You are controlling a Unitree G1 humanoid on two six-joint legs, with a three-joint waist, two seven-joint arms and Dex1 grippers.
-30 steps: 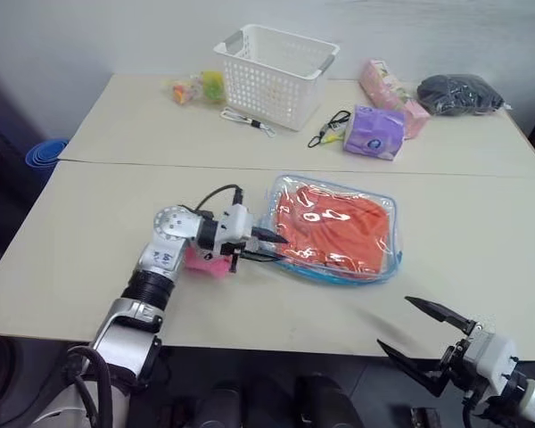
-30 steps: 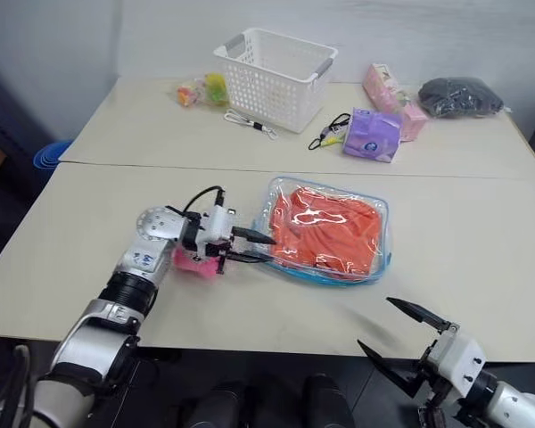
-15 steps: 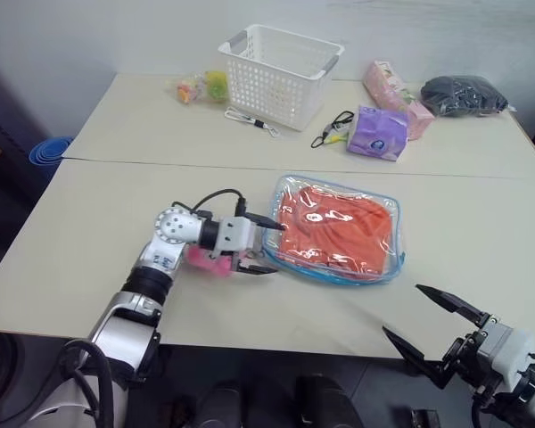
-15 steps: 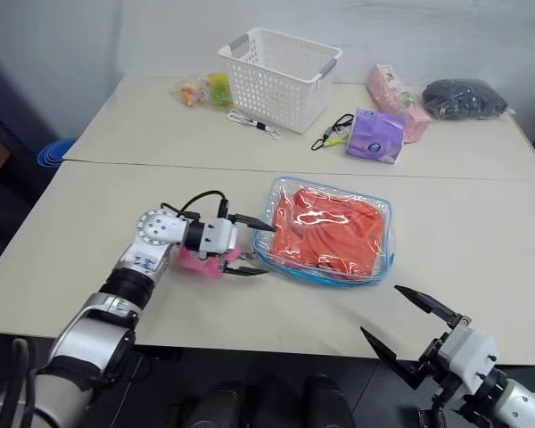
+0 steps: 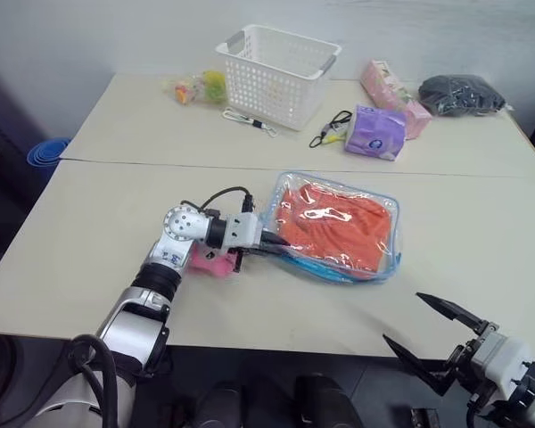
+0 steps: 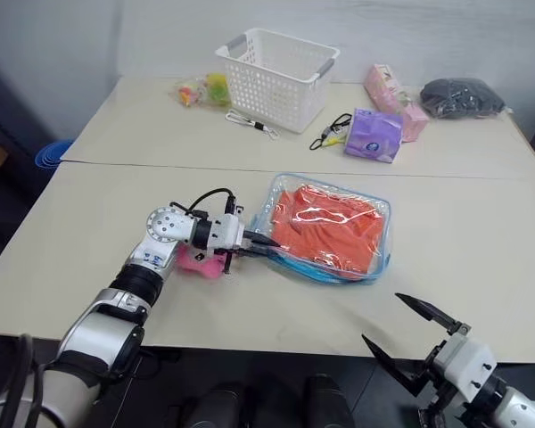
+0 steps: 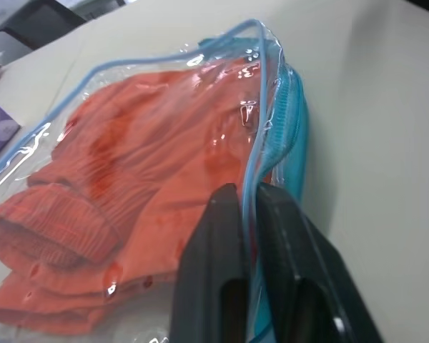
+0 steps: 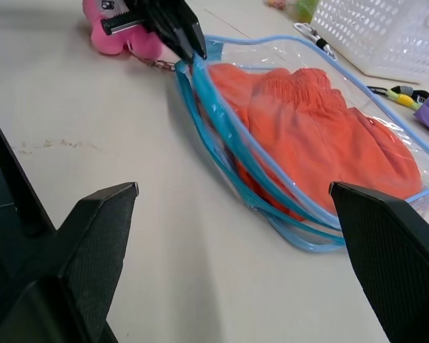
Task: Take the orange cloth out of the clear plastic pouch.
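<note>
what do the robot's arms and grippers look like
The left arm is silver-grey metal with black ribbed joints, a round white wrist disc and a looping black cable. The left gripper has a white body and two slim black pointed fingers. The right gripper matches: white block, two black tapered fingers.

A: Any readable text, labels, brands, numbers?
B: None. Purple packet (image 5: 374, 132) and pink package (image 5: 390, 94), both well beyond the left end effector (image 5: 273, 241), carry print too small to read.
A: The clear plastic pouch (image 5: 374, 267)?
B: No label or lettering on it.
A: White basket (image 5: 276, 74)?
B: Plain, no marking.
</note>
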